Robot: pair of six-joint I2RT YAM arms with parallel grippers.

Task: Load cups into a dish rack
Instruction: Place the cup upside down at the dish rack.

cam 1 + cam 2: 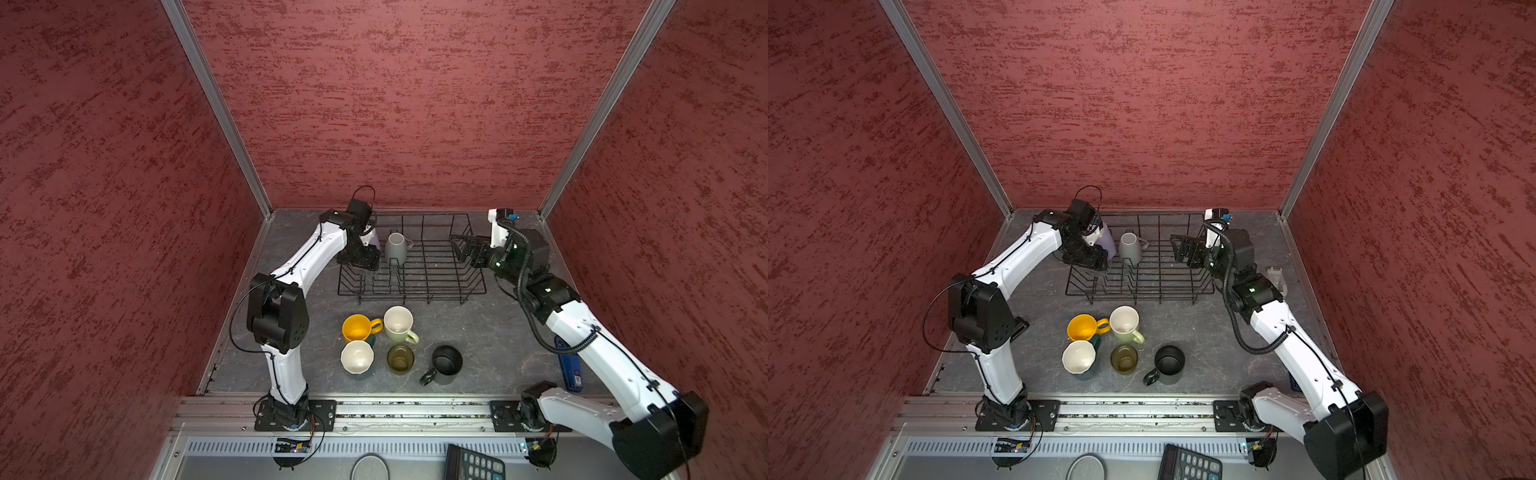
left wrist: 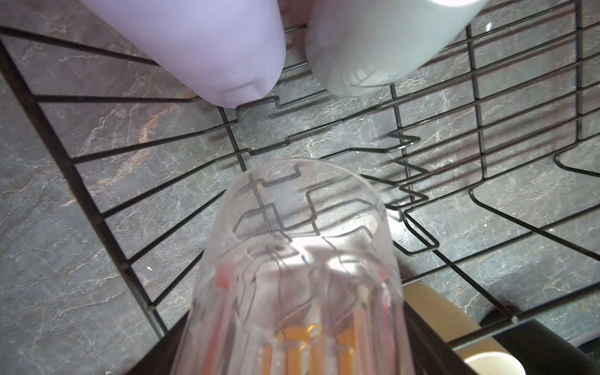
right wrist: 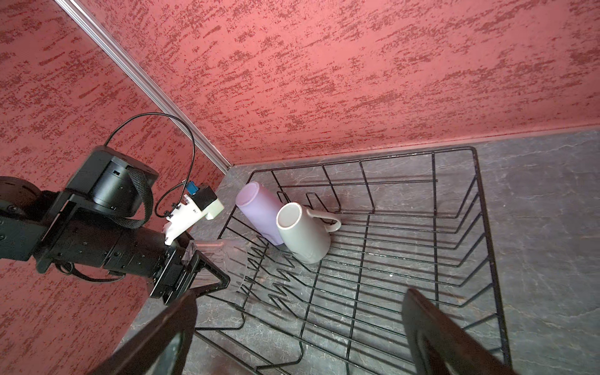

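Two lay in the dish rack (image 1: 415, 291): lilac tumbler (image 3: 259, 214), grey mug (image 1: 395, 247). Left gripper (image 1: 362, 266) clamped clear glass (image 2: 298, 253) at its left end; right gripper (image 1: 465, 248) gaped empty.

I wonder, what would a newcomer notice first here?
The left gripper holds a clear glass over the left end of the dish rack, beside a lilac tumbler and grey mug already inside. Five more, yellow mug to black mug, cluster on the table before the rack; the right gripper hangs open over its right end.
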